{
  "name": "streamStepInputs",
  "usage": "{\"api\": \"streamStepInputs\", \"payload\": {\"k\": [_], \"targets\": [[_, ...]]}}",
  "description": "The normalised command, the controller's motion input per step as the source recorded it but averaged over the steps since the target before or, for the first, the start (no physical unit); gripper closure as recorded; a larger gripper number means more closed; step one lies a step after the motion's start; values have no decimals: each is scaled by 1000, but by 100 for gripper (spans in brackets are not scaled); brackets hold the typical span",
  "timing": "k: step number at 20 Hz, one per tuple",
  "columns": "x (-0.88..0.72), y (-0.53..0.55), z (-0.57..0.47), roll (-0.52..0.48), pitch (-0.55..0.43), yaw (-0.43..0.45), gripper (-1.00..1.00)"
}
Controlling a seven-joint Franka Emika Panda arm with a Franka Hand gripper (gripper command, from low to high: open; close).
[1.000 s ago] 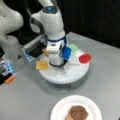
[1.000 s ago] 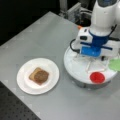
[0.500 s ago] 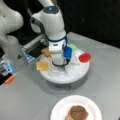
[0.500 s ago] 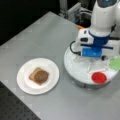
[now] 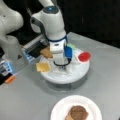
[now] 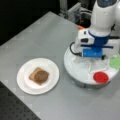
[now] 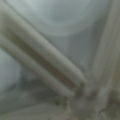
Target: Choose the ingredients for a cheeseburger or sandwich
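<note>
Hovering low over the white round tray (image 5: 75,75), the end effector (image 5: 60,68) sits between cheese (image 5: 43,66) and red disc (image 5: 84,56); whether its fingers are parted cannot be told. A patty (image 6: 40,75) on toast (image 6: 32,76) lies on the paper plate (image 6: 25,85), well apart to a front view's left.

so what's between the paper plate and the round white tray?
Nothing: in both front views only bare grey table separates the paper plate from the round white tray. The gripper is down over the tray's middle.

Your round white turntable tray (image 5: 75,75) sits behind the white paper plate (image 5: 60,110); brown toast-and-patty stack (image 5: 78,113) lies on that plate.
</note>
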Motion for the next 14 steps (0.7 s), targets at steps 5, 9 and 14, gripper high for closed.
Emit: {"api": "streamStepInputs", "payload": {"k": [5, 9, 14], "targets": [[129, 74, -55, -81, 84, 515, -100], [244, 113, -37, -71, 82, 599, -100], [314, 160, -51, -45, 81, 510, -100]]}}
